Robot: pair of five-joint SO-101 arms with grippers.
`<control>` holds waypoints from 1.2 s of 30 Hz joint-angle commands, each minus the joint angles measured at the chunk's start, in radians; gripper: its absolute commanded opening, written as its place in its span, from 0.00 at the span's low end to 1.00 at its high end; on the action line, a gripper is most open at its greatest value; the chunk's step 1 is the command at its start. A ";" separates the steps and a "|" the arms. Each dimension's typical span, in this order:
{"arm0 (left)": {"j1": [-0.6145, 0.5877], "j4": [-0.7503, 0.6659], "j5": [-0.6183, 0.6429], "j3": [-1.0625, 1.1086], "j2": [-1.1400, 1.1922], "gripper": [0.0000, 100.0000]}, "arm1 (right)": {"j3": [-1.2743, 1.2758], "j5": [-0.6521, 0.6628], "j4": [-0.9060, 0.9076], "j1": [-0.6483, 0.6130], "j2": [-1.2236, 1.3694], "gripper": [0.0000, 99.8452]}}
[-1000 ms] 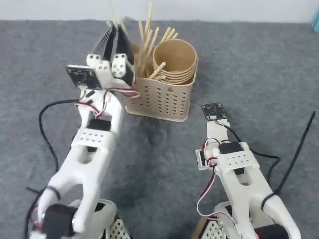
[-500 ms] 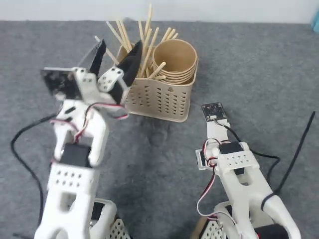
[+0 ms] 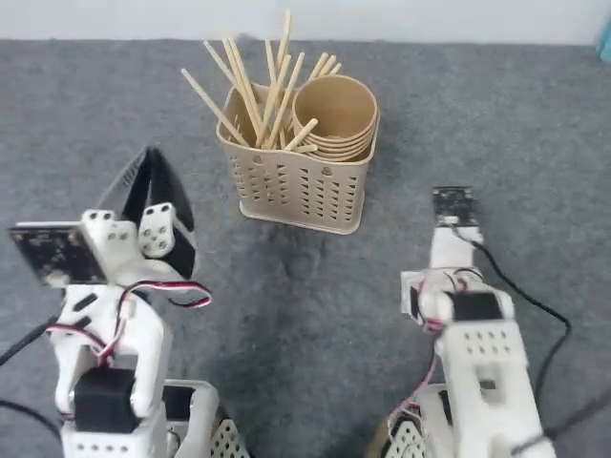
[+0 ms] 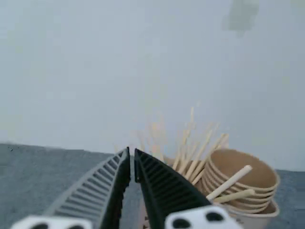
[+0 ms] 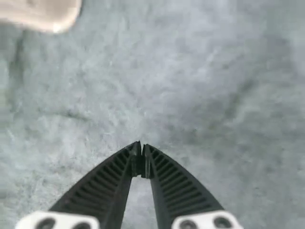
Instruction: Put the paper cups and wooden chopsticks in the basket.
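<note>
The beige slotted basket (image 3: 304,186) stands at the back middle of the grey mat. A stack of brown paper cups (image 3: 334,116) sits in its right half, and several wooden chopsticks (image 3: 250,91) lean out of its left half. One chopstick lies across the cup rim. My left gripper (image 3: 151,160) is shut and empty, raised to the near left of the basket and apart from it. Its wrist view shows the shut tips (image 4: 132,152) with the cups (image 4: 240,183) and chopsticks (image 4: 190,148) beyond. My right gripper (image 5: 141,146) is shut and empty, just above bare mat.
Grey carpet-like mat (image 3: 535,124) covers the table all round the basket. A pale wall runs behind its far edge. A corner of the basket (image 5: 43,12) appears in the right wrist view. Both arm bases stand at the near edge.
My left gripper opened beside the basket, then drew back toward the near left and shut. The chopsticks stay leaning in the basket. My right arm shifted slightly to the right.
</note>
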 commanded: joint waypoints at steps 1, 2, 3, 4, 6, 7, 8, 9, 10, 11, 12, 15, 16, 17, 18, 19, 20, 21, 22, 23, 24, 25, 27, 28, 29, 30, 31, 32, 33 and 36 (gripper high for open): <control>-0.092 0.061 -0.011 0.051 -0.044 0.01 | -0.005 0.044 0.122 0.033 -0.289 0.01; -0.104 0.069 -0.011 0.077 -0.058 0.01 | 0.006 0.055 0.148 0.045 -0.366 0.01; -0.114 0.072 -0.012 0.110 -0.077 0.01 | 0.031 0.068 0.156 0.064 -0.441 0.01; -0.123 0.072 -0.012 0.145 -0.100 0.01 | 0.061 0.081 0.150 0.081 -0.519 0.01; -0.124 0.072 -0.014 0.214 -0.160 0.01 | 0.143 0.123 0.134 0.111 -0.668 0.01; -0.124 0.071 -0.014 0.252 -0.195 0.01 | 0.178 0.143 0.137 0.128 -0.743 0.01; -0.124 0.068 -0.014 0.291 -0.238 0.01 | 0.215 0.153 0.143 0.139 -0.817 0.01; -0.123 0.068 -0.014 0.325 -0.285 0.01 | 0.242 0.163 0.157 0.150 -0.874 0.01; -0.121 0.068 -0.014 0.357 -0.334 0.01 | 0.255 0.164 0.163 0.163 -0.889 0.01; -0.121 0.068 -0.014 0.389 -0.388 0.01 | 0.259 0.160 0.171 0.176 -0.868 0.01; -0.124 0.072 -0.014 0.414 -0.428 0.01 | 0.264 0.158 0.171 0.188 -0.842 0.01; -0.124 0.072 -0.014 0.453 -0.404 0.01 | 0.272 0.158 0.174 0.193 -0.799 0.01; -0.124 0.071 -0.014 0.470 -0.393 0.01 | 0.285 0.158 0.177 0.189 -0.799 0.01; -0.124 0.068 -0.014 0.493 -0.393 0.01 | 0.302 0.157 0.182 0.188 -0.799 0.01; -0.121 0.066 -0.014 0.524 -0.393 0.01 | 0.324 0.157 0.188 0.177 -0.799 0.01; -0.117 0.066 -0.014 0.556 -0.393 0.01 | 0.347 0.157 0.191 0.162 -0.799 0.01; -0.117 0.057 -0.014 0.591 -0.393 0.01 | 0.368 0.157 0.194 0.156 -0.799 0.01; -0.117 0.035 -0.014 0.634 -0.393 0.01 | 0.393 0.157 0.194 0.148 -0.799 0.01; -0.123 -0.002 -0.015 0.684 -0.393 0.01 | 0.414 0.157 0.194 0.140 -0.799 0.01; -0.124 -0.051 -0.015 0.737 -0.393 0.01 | 0.437 0.157 0.194 0.140 -0.799 0.01; -0.124 -0.097 -0.020 0.782 -0.388 0.01 | 0.454 0.157 0.189 0.140 -0.799 0.01; -0.124 -0.107 -0.038 0.777 -0.377 0.01 | 0.460 0.157 0.185 0.140 -0.799 0.01; -0.117 -0.083 -0.092 0.779 -0.370 0.01 | 0.471 0.157 0.189 0.139 -0.799 0.01; -0.115 -0.071 -0.120 0.777 -0.370 0.01 | 0.474 0.152 0.193 0.130 -0.799 0.01; -0.115 -0.058 -0.150 0.776 -0.370 0.01 | 0.474 0.137 0.193 0.114 -0.799 0.01; -0.115 -0.040 -0.184 0.776 -0.367 0.01 | 0.479 0.115 0.194 0.094 -0.797 0.01; -0.115 -0.014 -0.221 0.776 -0.365 0.01 | 0.491 0.089 0.194 0.076 -0.797 0.01; -0.115 0.023 -0.261 0.776 -0.365 0.01 | 0.493 0.063 0.203 0.056 -0.796 0.01; -0.115 0.071 -0.302 0.776 -0.365 0.01 | 0.489 0.038 0.228 0.039 -0.797 0.01; -0.115 0.253 -0.399 0.776 -0.367 0.01 | 0.477 0.003 0.280 0.013 -0.797 0.01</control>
